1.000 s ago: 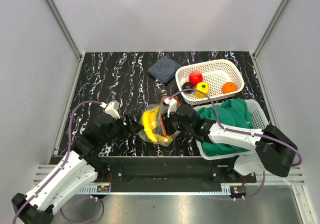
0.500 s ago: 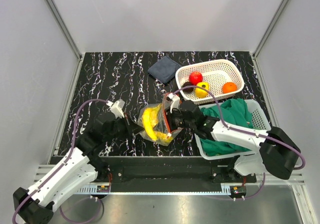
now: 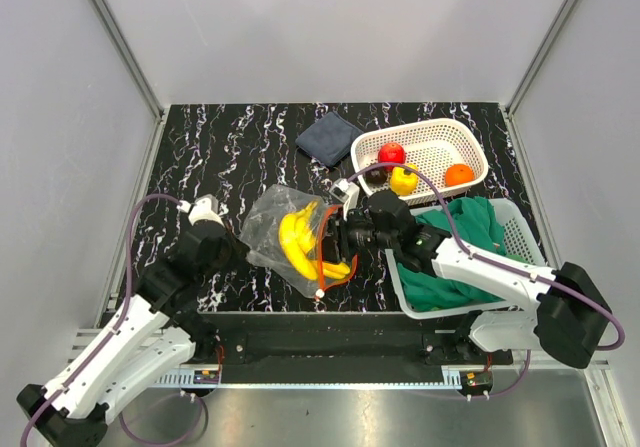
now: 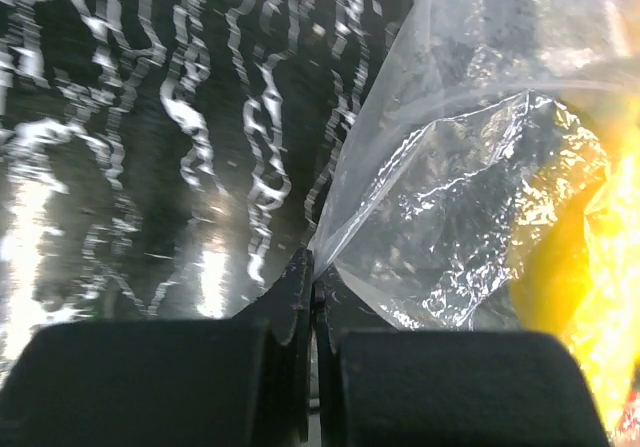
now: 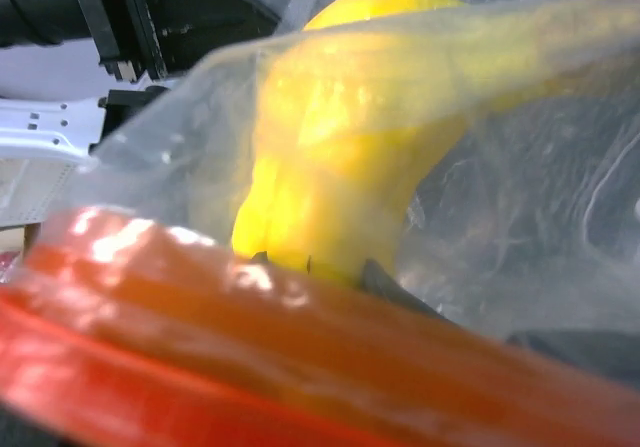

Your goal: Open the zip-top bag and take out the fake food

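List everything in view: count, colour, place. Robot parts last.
zip-top bag: one, clear with a red-orange strip, table centre
bananas: one bunch, yellow, inside the bag
apple: one, red, far basket
pepper-like piece: one, yellow, far basket
orange: one, orange, far basket
far basket: one, white, back right
near basket: one, white, front right
green cloth: one, green, near basket
folded cloth: one, dark blue, back centre
table: one, black marbled
left gripper: shut on the bag's corner
right gripper: partly open, on the strip at the bag's mouth

Top camera looks steeply down from behind the arms over the black white-veined counter (image 3: 220,137). Both wrist cameras sit close against the clear crinkly zip-top bag (image 4: 470,167), which all views share.
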Robot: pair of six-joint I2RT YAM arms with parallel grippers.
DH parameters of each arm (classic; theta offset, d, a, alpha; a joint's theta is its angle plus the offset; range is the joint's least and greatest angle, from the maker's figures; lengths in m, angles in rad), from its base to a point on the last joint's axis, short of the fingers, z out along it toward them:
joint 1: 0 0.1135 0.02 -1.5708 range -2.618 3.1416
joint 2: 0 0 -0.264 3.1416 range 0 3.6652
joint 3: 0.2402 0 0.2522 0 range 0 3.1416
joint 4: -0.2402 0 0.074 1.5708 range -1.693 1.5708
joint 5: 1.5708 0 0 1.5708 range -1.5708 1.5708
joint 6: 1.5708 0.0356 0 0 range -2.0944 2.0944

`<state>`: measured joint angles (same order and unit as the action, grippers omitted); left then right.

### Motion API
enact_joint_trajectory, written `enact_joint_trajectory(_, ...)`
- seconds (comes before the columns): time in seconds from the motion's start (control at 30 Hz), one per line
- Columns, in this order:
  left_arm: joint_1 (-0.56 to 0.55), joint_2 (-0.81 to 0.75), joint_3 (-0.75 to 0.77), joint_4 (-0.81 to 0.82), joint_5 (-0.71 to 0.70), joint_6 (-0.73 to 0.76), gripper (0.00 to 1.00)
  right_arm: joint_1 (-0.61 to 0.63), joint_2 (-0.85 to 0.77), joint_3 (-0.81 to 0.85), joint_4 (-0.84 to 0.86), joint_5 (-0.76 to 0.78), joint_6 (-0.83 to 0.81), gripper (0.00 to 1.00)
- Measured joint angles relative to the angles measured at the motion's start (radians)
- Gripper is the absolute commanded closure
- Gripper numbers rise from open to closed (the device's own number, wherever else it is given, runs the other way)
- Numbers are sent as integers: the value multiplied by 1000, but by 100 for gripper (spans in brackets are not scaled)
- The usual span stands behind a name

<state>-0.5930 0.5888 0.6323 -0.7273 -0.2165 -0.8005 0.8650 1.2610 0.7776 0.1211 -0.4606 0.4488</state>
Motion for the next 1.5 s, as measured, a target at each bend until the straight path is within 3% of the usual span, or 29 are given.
enact_joint_trajectory(0.27, 1, 23, 22, -43, -155, 9, 100, 0, 9, 27, -120, -5, -64, 100)
enact_joint_trajectory(0.53, 2, 14, -3, -50, -222, -11, 100, 0, 10, 95, -258, -26, -56, 100)
enact_joint_trajectory(0.63, 2, -1, -7, -53, -241, -31, 54, 0, 10, 106, -313, -27, -58, 100)
enact_joint_trajectory(0.67, 2, -7, -7, -53, -244, -40, 23, 0, 8, 106, -334, -23, -60, 100)
enact_joint_trajectory(0.73, 2, -18, -7, -58, -240, -48, 13, 0, 3, 106, -364, -14, -64, 100)
enact_joint_trajectory(0.97, 4, -87, -5, 40, -18, 61, 13, -1, 1, 144, -407, -4, -78, 100)
enact_joint_trajectory(1.2, -2, -34, 2, 241, 286, 141, 24, -1, 51, 200, -404, -4, -79, 100)
enact_joint_trajectory(1.33, -56, 93, 36, 264, 315, 183, 29, -1, 57, 204, -407, -3, -79, 100)
enact_joint_trajectory(1.5, -136, 184, 84, 242, 255, 225, 35, -2, 58, 216, -414, -1, -79, 100)
